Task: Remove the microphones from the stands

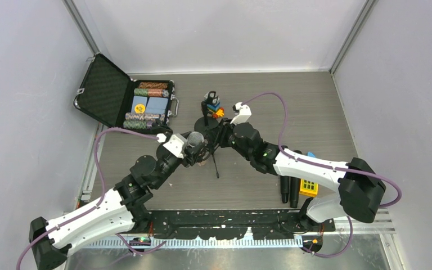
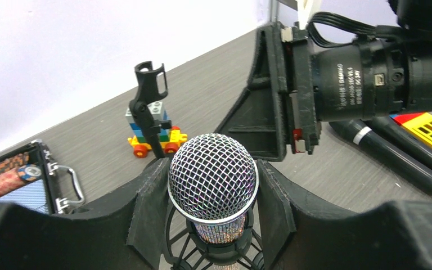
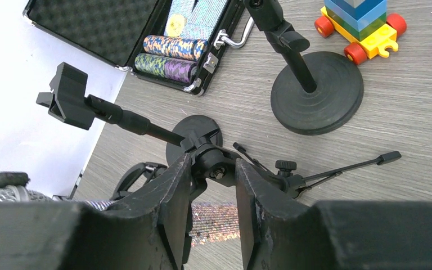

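Note:
The microphone point(image 2: 212, 180) has a silver mesh head and a glittery body point(image 3: 225, 222), and it sits in the black cage of the stand point(image 2: 180, 247). My left gripper point(image 2: 212, 169) is shut on the microphone, one pad on each side of the head. Seen from above, the microphone point(image 1: 194, 140) lies just left of the table's middle, with the left gripper point(image 1: 194, 148) on it. My right gripper point(image 3: 214, 166) is part open around the stand's swivel joint point(image 3: 212, 159), a finger on each side. A thin stand leg point(image 3: 343, 169) sticks out to the right. The right gripper point(image 1: 220, 138) faces the left one closely.
A second stand with a round base point(image 3: 318, 93) and an empty clip point(image 2: 151, 79) rises just behind. A toy brick car point(image 1: 216, 109) sits beside it. An open case of poker chips point(image 1: 140, 101) lies back left. Two black microphones point(image 1: 289, 188) and a yellow block point(image 1: 309, 185) lie under the right arm.

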Controlling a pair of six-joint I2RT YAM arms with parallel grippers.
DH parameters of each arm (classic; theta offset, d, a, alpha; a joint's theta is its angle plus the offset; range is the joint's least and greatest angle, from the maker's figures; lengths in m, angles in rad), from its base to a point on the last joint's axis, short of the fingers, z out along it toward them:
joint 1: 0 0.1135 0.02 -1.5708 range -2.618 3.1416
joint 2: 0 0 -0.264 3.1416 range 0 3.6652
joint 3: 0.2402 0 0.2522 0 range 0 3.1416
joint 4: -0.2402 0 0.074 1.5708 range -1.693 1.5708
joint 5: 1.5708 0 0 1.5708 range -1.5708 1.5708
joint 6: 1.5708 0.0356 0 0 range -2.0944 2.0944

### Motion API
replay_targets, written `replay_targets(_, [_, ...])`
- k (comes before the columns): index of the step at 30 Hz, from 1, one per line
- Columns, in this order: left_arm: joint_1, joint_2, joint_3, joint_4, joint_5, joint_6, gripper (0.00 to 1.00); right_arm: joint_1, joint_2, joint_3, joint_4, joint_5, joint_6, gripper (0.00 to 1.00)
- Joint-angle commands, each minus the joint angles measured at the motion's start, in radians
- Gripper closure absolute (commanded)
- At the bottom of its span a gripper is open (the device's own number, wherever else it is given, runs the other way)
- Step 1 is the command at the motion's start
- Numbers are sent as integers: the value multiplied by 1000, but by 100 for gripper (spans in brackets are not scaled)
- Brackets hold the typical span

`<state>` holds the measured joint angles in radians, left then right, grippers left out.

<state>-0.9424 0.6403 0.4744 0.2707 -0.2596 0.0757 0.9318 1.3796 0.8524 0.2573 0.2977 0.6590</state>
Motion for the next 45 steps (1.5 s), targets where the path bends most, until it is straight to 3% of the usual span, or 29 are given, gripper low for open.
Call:
replay_targets(1, [5,-41,50,111,-125,49,97,-5,-6,-45,-87,-29,-73,61])
replay_targets(7, [5,-13,78,32,-76,48,97,-16,-35,-46,-77,-81,-48,60])
replay_targets(13, [5,-35,41,-2,-95,20,97,-19,-175,-43,-33,-211,56,55])
replay_targets(16, [5,-59,21,12,-103,13,97,-19,-196,-13,-110,-227,103,54])
replay_targets(24, [5,-57,20,32,-87,0,97,-24,-15,159,-352,-349,123,53])
replay_targets(29, [5,-59,37,12,-77,-9,97,-30,84,225,-413,-399,114,55])
replay_targets(34, [5,-60,75,-13,-68,-19,97,-38,99,246,-512,-344,79,56])
replay_targets(45, [5,-59,139,-6,-92,27,96,-58,118,243,-554,-348,39,58])
